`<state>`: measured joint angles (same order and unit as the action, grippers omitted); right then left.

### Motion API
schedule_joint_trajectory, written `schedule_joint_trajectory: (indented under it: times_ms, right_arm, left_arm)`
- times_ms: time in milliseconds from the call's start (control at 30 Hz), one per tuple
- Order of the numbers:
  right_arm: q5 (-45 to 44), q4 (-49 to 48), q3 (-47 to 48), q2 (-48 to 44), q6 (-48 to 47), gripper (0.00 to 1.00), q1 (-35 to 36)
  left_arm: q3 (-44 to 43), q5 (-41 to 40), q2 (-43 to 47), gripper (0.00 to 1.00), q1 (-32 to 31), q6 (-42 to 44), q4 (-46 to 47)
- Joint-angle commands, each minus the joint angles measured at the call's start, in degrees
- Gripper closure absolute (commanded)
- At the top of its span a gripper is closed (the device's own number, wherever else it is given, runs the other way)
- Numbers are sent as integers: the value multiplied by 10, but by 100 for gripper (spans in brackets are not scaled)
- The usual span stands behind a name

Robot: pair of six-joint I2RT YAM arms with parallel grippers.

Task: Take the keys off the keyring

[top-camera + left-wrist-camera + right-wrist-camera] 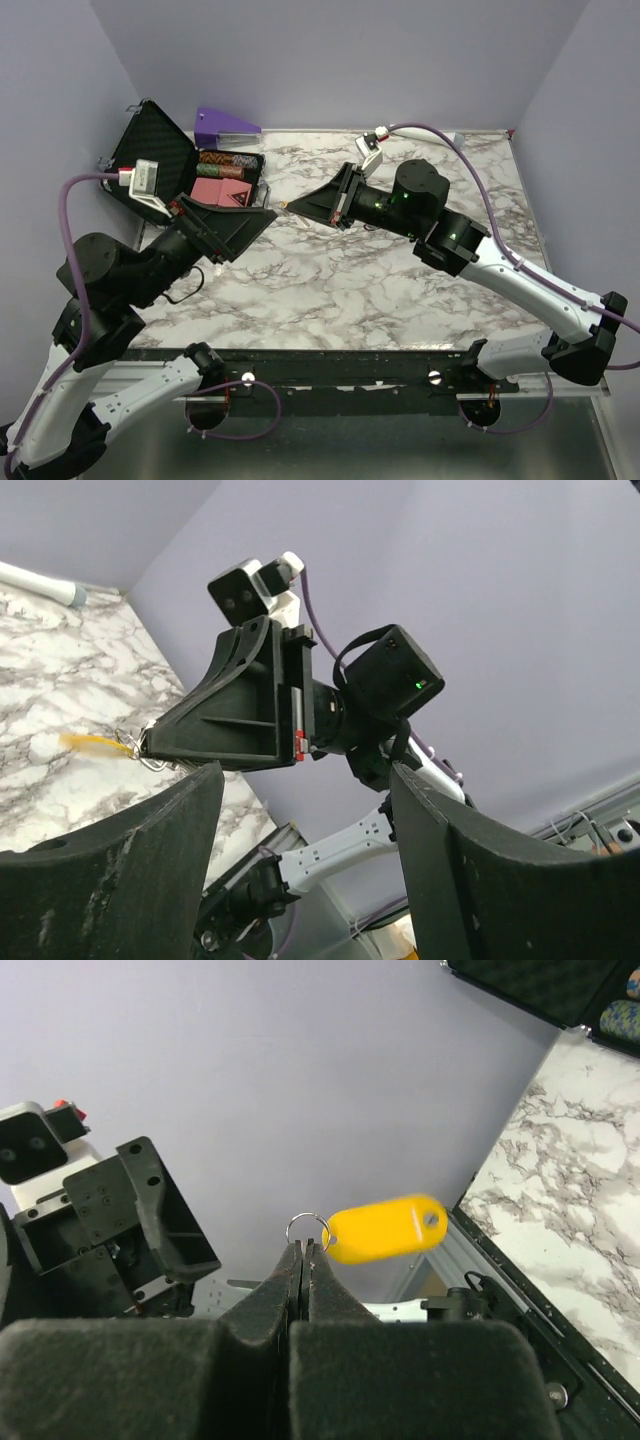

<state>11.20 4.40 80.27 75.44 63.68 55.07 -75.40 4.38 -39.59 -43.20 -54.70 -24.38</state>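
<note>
Right fingers [275,1295]: clenched tip to tip, grasping the small silver metal keyring [306,1227], held up off the bench.
Yellow flat oval key tag [385,1228]: hung from that ring just past the right fingertips, swung to one side and motion-blurred, touching neither pair of fingers.
Left fingers [120,880]: released and spread wide with nothing between them, aimed at the right fingers; close to the tag but apart from it.
Top view: both pairs of fingers faced nose to nose over the bench a little left of its middle, and the tag [286,205] showed only as a yellow speck between them.
Right wrist view: the ring's loop and the hole in the tag were plain.
Left wrist view: the tag was a yellow smear against the marble; a white cylinder with a grey tip [40,583] lay at the bench's edge by the wall.
Bench [400,290]: white marble pattern with grey veins.
Room: lilac walls; an open black foam-lined case [150,150] stood at the far-left corner, with a purple wedge [225,122] just beside it.
</note>
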Motion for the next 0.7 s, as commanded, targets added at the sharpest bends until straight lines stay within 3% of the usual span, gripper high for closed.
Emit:
schedule_joint_trajectory:
  times_ms: [0,200,367,533,667]
  right_arm:
    - [-11,15,6,4,-22,99,0]
    - [25,14,21,16,-45,99,-2]
    - [78,47,48,30,-87,99,-4]
    - [133,96,96,41,-143,99,-3]
    - [158,138,142,52,-177,99,-4]
  left_arm:
    - [-27,-10,7,24,-2,35,-45]
    - [-69,-8,-5,21,-2,102,-99]
    - [-185,15,-65,17,-1,211,-208]
    - [-268,26,-111,18,2,267,-297]
    - [-298,54,-138,24,20,285,-338]
